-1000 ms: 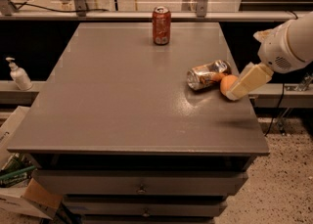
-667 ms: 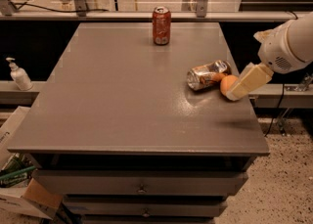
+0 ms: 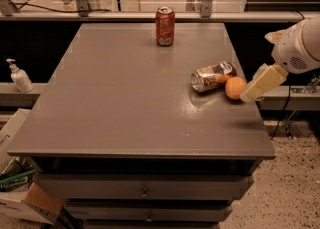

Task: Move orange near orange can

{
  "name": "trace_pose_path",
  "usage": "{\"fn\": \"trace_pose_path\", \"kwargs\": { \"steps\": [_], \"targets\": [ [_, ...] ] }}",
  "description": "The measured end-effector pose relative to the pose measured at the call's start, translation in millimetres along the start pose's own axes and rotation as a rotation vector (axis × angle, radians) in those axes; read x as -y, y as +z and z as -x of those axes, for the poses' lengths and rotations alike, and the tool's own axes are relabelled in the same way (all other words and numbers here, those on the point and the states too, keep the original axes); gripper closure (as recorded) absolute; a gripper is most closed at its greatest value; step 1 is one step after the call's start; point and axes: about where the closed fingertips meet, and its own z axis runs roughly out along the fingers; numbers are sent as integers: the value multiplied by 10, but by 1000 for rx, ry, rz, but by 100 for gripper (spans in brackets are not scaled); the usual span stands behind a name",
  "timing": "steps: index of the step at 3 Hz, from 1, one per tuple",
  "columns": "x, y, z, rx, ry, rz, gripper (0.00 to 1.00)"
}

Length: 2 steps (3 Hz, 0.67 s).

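Only the gripper is showing any shift since the earlier frame: the orange and both cans are sitting where they were. The orange (image 3: pixel 235 87) is resting on the table (image 3: pixel 125 103) just right of the orange can (image 3: pixel 213 76), touching or very nearly touching its right end. The orange can is lying on its side, visibly dented. The gripper (image 3: pixel 251 91) is hanging right of the orange can, on the far side of the orange, with its cream tip lying against or just beside the fruit. It is not gripping the orange, but whether it is open or closed cannot be told. The arm's white housing (image 3: pixel 300 48) is sitting above and right of the orange can, beyond the table edge. A red can (image 3: pixel 165 26) is standing upright well behind and left of the orange can. A soap bottle (image 3: pixel 19 75) is standing far left of the orange can, off the table.
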Motion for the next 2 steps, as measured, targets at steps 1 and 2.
{"fn": "trace_pose_path", "kwargs": {
  "steps": [1, 2],
  "targets": [
    [167, -211, -477, -5, 28, 11, 0],
    [169, -214, -478, -5, 27, 11, 0]
  ]
}}
